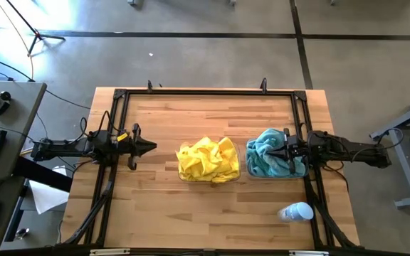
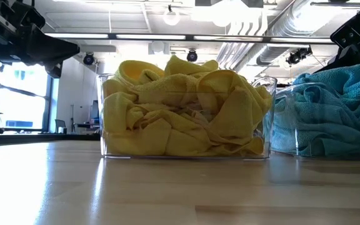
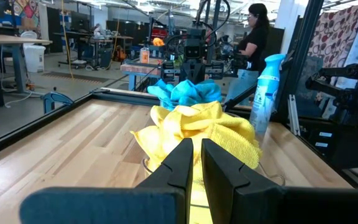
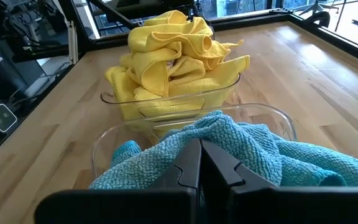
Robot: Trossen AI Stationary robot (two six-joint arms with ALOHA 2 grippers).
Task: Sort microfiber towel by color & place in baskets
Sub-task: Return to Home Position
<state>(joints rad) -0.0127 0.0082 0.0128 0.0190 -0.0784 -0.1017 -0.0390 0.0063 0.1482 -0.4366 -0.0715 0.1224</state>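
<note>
Yellow towels (image 2: 186, 106) heaped in clear basket (image 2: 104, 149), just ahead of left end effector (image 1: 150, 147) (fingers together), right end effector (image 1: 282, 151) likewise closed over teal towels (image 1: 262, 146)

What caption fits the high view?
Yellow towels fill one clear bin, teal towels the second bin; left gripper aside, right gripper above the teal.

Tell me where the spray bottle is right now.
In the high view the spray bottle stands on the table, right side, near the picture's bottom edge, below the teal-towel bin.
</note>
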